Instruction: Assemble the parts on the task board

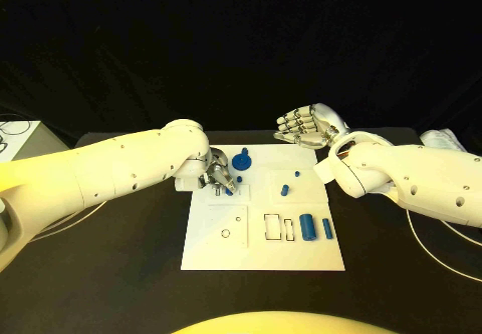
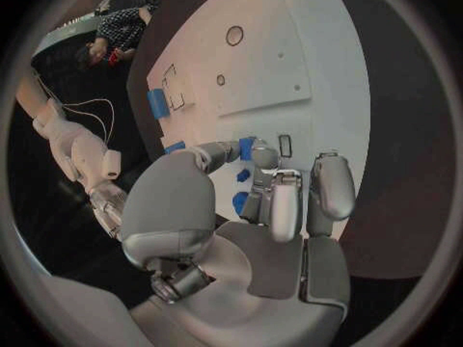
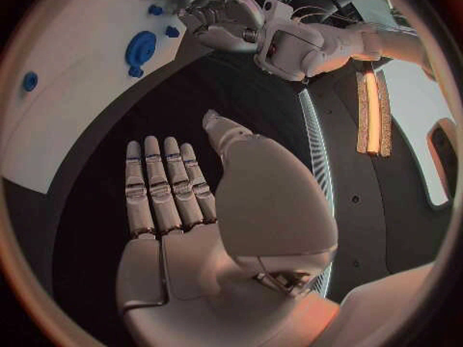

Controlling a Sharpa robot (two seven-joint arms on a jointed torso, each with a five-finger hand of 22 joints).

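Observation:
The white task board point(image 1: 263, 254) lies in the middle of the table. My left hand point(image 1: 215, 176) hangs over its far left part and pinches a small blue part point(image 2: 248, 147) between thumb and a finger, close above the board point(image 2: 289, 46). A blue gear point(image 1: 242, 161) stands just right of that hand. Short blue pegs point(image 1: 285, 189) stand in the board's far right plate. Two blue cylinders point(image 1: 307, 227) lie at the right edge. My right hand point(image 1: 306, 126) is raised past the board's far edge, its fingers straight, holding nothing. The right wrist view shows the right hand point(image 3: 169, 200) over black table.
Rectangular slots point(image 1: 273, 227) and small round holes point(image 1: 237, 220) mark the board's near half. A white box point(image 1: 20, 139) with cables sits at the table's far left. A white object point(image 1: 442, 139) lies at the far right.

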